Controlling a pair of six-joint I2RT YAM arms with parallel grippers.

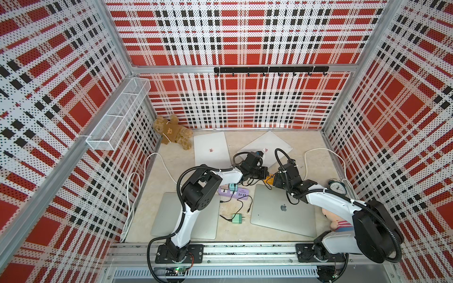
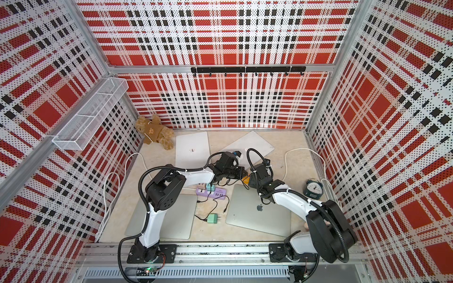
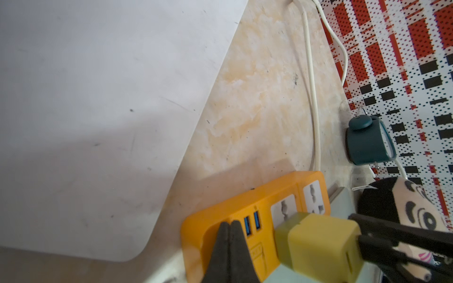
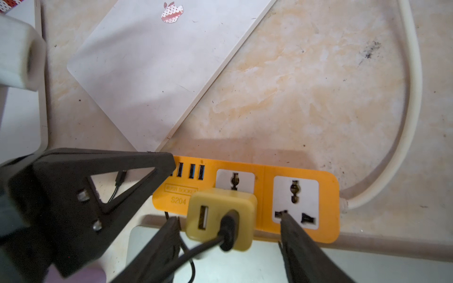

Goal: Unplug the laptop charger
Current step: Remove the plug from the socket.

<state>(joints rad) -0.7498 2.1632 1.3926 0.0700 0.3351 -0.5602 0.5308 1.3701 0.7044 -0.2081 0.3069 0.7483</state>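
Observation:
A yellow-olive laptop charger (image 4: 220, 218) is plugged into an orange power strip (image 4: 267, 181) on the floor, and a black cable (image 4: 196, 250) leaves its face. My right gripper (image 4: 229, 218) is open, one finger on each side of the charger with a gap on both sides. My left gripper (image 3: 229, 223) is shut, its tips pressed on the strip's USB end beside the charger (image 3: 318, 245). In both top views the two grippers meet over the orange strip (image 1: 268, 180) (image 2: 245, 180), which is mostly hidden beneath them.
Several closed laptops lie around: a silver one (image 1: 284, 210) against the strip, a white one (image 4: 159, 73) behind it. A purple strip (image 1: 232, 192), a loose mint charger (image 1: 237, 218), an alarm clock (image 1: 337, 186), a plush doll (image 1: 338, 220), a teddy bear (image 1: 172, 132) and a white cord (image 4: 411, 98) are nearby.

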